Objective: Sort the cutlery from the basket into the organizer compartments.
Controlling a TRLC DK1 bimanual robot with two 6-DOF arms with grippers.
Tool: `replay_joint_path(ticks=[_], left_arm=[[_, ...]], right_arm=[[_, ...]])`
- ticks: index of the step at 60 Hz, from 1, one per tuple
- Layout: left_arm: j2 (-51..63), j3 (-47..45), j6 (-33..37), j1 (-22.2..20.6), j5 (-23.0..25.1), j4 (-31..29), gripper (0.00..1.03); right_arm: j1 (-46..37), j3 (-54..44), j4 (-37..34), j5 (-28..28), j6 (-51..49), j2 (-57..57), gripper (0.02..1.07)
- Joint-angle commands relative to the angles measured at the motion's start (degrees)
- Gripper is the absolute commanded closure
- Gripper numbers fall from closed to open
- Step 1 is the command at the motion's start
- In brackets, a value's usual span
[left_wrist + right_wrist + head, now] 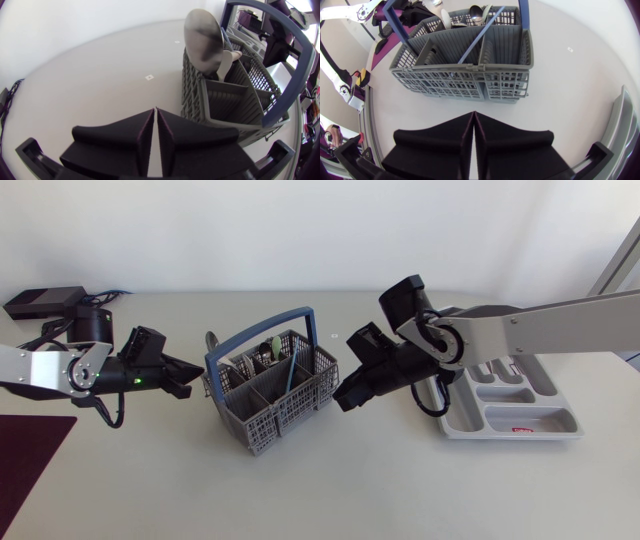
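Two empty, fully closed: left end effector [194, 368], right end effector [344, 396]. You're seeing them flanking basket [262, 430] sitting mid-tabletop, spoon [202, 40] standing inside; organizer [530, 420] lying toward right edge.

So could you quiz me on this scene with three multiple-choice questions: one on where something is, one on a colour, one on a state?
1. Where does the basket stand?
A. Inside the organizer
B. On the table, between the left gripper and the right gripper
C. Lifted off the table

2. What colour is the basket's handle?
A. Red
B. Blue
C. Yellow

3. How are the left gripper's fingers?
A. Spread wide
B. Clamped on a spoon
C. Shut together, holding nothing

Answers:
1 B: the head view shows it on the table with a gripper at each side.
2 B: the arch over the grey basket is blue.
3 C: the left wrist view shows them meeting with nothing between.
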Motion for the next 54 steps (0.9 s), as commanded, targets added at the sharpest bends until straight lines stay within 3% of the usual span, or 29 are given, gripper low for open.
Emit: replay_joint_path(ticks=[1,18,35,49,54], left_arm=[[2.1,2.4,0.6,-1.2,2.1,0.7,0.97],[0.5,-0.5,3.3,-4.6,6.8,-2.5,1.0],[-6.1,-6.9,6.0,-8.9,7.0,-6.3,1.0],[-11.4,-12.6,5.9,-21.3,6.3,-8.8,1.0],[-11.6,-12.8,5.6,-27.6,2.4,-9.5,1.0]], right_arm=[[0.7,1.6,0.9,0.8,-0.3,2.2,1.01],[0.9,4.3,3.5,2.0,0.3,4.2,1.01],[-0.3,9.7,3.3,2.3,0.4,7.9,1.01],[-1.6,13.1,3.4,3.4,0.3,10.8,1.01],[-1.7,15.0,3.0,4.6,0.3,11.8,1.01]])
